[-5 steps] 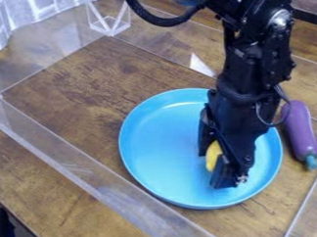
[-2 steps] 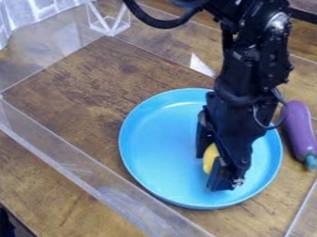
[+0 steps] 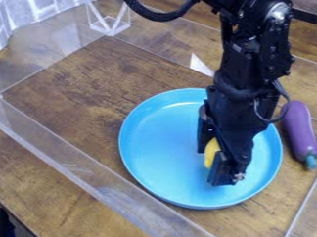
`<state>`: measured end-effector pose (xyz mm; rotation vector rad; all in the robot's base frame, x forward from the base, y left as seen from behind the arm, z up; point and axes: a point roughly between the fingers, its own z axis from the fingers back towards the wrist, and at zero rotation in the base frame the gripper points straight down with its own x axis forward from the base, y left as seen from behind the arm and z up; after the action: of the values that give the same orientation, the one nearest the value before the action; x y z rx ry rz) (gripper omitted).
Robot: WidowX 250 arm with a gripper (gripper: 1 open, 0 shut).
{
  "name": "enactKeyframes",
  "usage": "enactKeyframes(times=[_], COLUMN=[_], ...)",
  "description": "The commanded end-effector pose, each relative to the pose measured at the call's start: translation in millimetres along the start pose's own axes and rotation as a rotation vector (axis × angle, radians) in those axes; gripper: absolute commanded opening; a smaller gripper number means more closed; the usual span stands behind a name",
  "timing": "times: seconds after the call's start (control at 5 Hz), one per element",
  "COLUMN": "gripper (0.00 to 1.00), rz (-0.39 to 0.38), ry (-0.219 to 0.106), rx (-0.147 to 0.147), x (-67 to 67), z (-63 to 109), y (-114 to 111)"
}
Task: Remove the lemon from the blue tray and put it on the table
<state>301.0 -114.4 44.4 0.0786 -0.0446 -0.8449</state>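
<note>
The lemon (image 3: 213,158) is a small yellow fruit showing between the black fingers of my gripper (image 3: 218,165), which points straight down and is shut on it. It sits low over the right part of the blue tray (image 3: 155,140), a large round plate on the dark wooden table (image 3: 82,84). Most of the lemon is hidden by the fingers, and I cannot tell whether it still touches the tray.
A long purple eggplant (image 3: 302,129) lies on the table just right of the tray. Clear acrylic walls (image 3: 71,153) edge the table at the front left and back. The black arm (image 3: 257,48) rises above the tray's right side.
</note>
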Motion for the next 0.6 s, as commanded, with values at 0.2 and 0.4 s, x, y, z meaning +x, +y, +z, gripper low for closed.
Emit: enactKeyframes(times=[0.2, 0.4], gripper=[0.0, 0.0], rz=[0.017, 0.015], ry=[-0.064, -0.064], rx=[0.042, 0.045], x=[-2.0, -3.5], z=[28.3, 31.0], y=[12.5, 14.1])
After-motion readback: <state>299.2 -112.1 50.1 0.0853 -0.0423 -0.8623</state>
